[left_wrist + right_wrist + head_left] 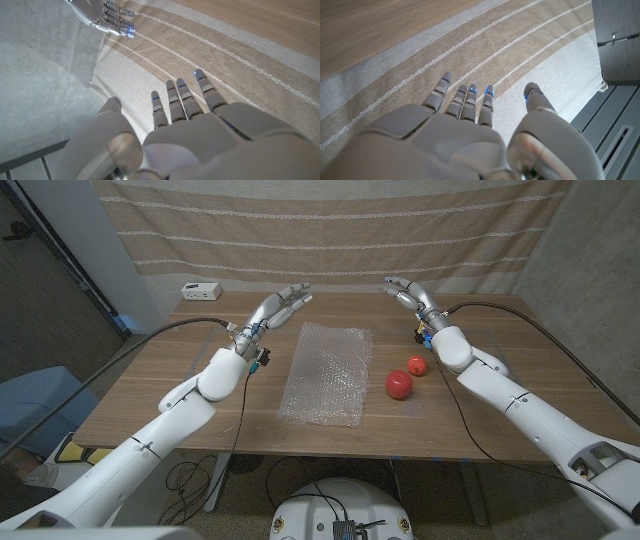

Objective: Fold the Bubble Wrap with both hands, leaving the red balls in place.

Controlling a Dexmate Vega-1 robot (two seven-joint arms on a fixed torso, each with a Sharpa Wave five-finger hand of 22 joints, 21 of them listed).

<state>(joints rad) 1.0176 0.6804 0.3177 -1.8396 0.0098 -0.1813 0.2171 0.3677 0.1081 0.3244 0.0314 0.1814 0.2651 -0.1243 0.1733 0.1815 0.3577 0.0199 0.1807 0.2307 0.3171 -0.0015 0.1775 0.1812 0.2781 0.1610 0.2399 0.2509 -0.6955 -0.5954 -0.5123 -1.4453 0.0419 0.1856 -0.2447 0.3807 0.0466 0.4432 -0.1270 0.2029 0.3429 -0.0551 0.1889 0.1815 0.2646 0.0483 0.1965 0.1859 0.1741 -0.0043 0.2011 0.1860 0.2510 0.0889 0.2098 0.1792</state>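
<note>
Bubble Wrap [326, 373]: one clear sheet, lying flat and unfolded on the wooden bench [160, 395], near its middle, long side running away from the robot.

Red balls: two, on the bench just right of the sheet. Larger ball [399, 384] sits close to the sheet's right edge without touching it; smaller ball [417, 365] lies just beyond and to the right of it.

Left hand [277, 307]: raised over the far left part of the bench, left of the sheet's far end, fingers extended and apart, holding nothing. Also seen from its own wrist [200, 130].

Right hand [413, 295]: raised over the far right part of the bench, beyond the balls, fingers extended and apart, holding nothing. Also seen from its own wrist [465, 125].

White box [201, 290]: small, at the far left corner of the bench.

Striped cloth [330, 225]: hangs behind the bench.
</note>
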